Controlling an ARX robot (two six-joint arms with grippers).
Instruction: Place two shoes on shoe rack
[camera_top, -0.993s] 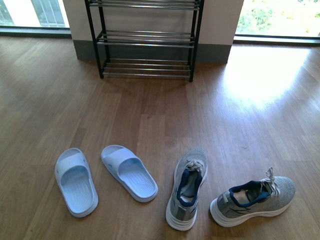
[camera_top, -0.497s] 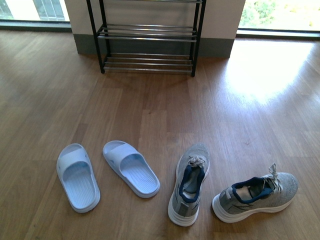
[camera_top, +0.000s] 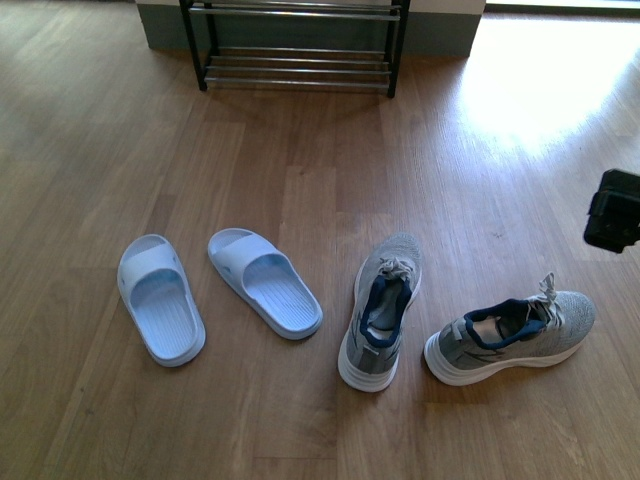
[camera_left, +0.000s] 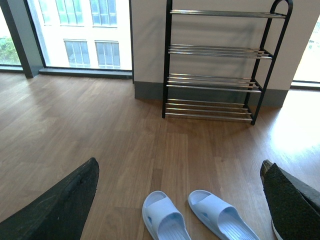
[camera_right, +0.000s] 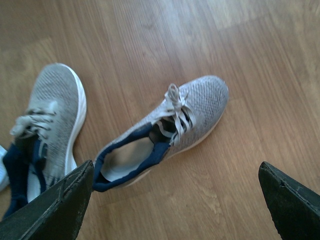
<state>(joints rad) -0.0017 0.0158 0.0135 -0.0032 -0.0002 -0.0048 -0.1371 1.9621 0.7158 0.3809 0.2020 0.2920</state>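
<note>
In the last 1 second the front view has tipped down, pushing the rack (camera_top: 296, 62) to the far edge, and the right arm (camera_top: 612, 210) has come in at the right, so I judge the reach for a shoe is starting. The right fingers (camera_right: 55, 207) hang wide and empty above the right sneaker (camera_right: 165, 132) on the floor (camera_right: 250, 75). The left fingers (camera_left: 62, 202) are equally wide and empty, held back from the slides (camera_left: 162, 220).

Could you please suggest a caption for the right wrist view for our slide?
Open right gripper hovers over one grey sneaker on the wood floor, its mate alongside.
</note>
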